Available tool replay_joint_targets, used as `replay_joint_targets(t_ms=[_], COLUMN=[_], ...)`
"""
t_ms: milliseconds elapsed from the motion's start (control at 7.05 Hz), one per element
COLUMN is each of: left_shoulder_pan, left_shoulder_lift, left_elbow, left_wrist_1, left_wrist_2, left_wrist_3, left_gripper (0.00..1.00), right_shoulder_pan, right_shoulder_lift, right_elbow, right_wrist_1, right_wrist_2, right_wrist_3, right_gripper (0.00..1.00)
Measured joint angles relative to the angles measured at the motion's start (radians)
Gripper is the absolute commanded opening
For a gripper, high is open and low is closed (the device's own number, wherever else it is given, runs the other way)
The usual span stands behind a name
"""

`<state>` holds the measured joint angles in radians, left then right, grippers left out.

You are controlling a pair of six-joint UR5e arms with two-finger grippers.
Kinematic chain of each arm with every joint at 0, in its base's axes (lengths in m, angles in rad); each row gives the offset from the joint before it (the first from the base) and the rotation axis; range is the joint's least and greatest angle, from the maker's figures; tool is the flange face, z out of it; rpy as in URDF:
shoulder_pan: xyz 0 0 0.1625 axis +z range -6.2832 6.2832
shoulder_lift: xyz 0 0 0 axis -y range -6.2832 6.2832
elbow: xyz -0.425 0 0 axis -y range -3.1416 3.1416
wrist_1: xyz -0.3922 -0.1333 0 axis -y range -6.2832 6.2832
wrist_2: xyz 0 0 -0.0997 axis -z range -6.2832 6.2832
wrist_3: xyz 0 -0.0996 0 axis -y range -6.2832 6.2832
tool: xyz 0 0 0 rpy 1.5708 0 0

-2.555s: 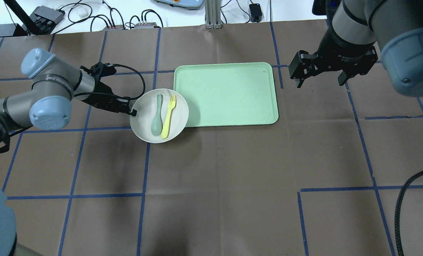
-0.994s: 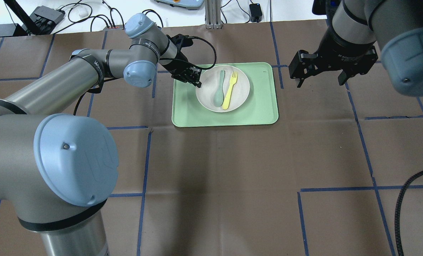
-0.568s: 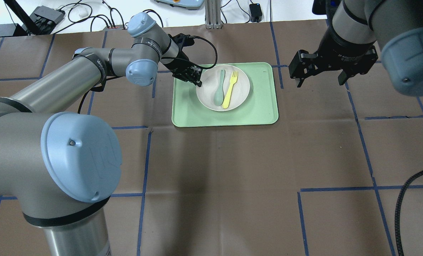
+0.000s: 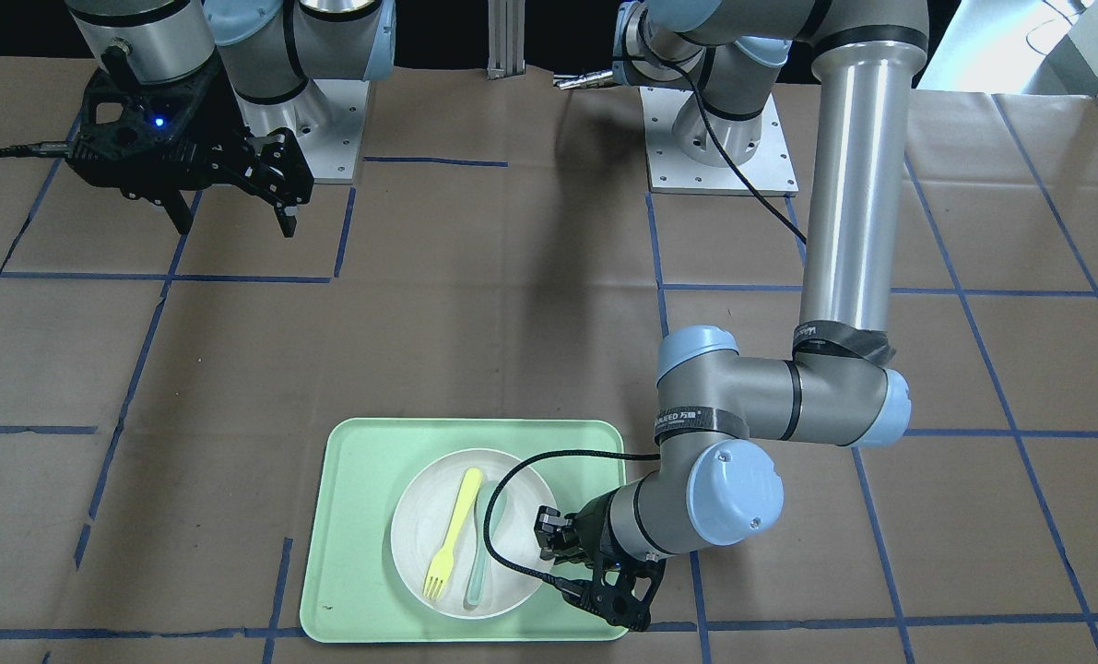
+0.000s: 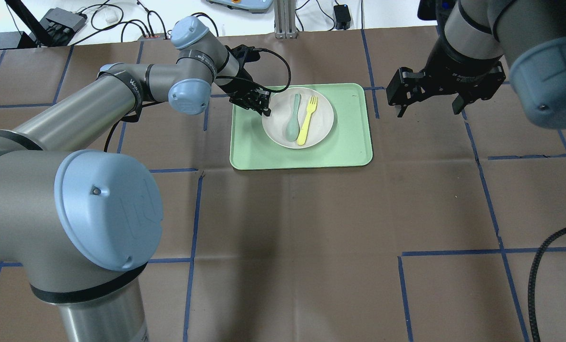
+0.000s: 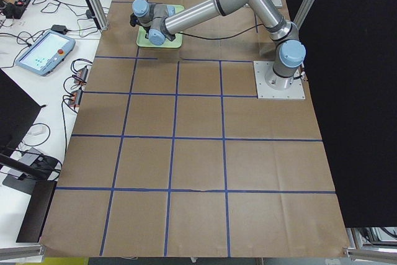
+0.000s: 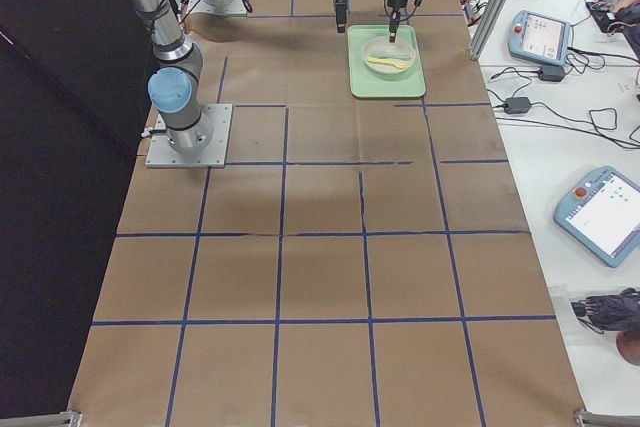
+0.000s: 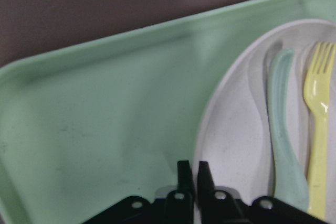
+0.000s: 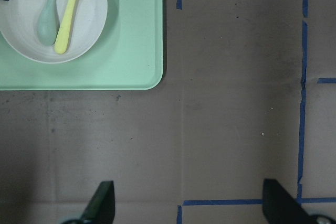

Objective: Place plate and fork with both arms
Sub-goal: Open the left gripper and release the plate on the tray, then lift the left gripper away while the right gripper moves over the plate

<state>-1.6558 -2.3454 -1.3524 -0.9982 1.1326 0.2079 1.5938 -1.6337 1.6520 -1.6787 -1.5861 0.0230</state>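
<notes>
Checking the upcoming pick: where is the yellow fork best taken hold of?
Probably the handle just below the tines, from straight above, jaws across its width. The fork lies flat in the plate; the spoon crowds its butt end, and the gap widens toward the tines. The open right gripper hangs on the fork's free side.

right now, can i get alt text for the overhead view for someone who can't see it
A white plate carrying a yellow fork and a grey-green spoon is on a pale green tray, with the left gripper just opening around the plate's rim. The right gripper hangs open above the brown table, beside the tray.
</notes>
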Motion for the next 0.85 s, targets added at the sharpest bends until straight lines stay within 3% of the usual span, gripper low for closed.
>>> replay_joint_targets(t_ms=[426, 852], left_shoulder_pan=[-0.001, 0.004], left_shoulder_lift=[0.052, 0.284], left_elbow=[0.001, -0.008], left_wrist_1=[-0.059, -0.379], left_wrist_2=[0.012, 0.168], left_wrist_3=[-0.016, -0.037], left_gripper=[0.99, 0.99], right_shoulder_pan=[0.0, 0.0], right_shoulder_lift=[0.0, 0.001], right_elbow=[-0.001, -0.01], right_wrist_1=[0.0, -0.004], right_wrist_2=[0.0, -0.001], right_wrist_3=[0.0, -0.003], right_gripper=[1.0, 1.0])
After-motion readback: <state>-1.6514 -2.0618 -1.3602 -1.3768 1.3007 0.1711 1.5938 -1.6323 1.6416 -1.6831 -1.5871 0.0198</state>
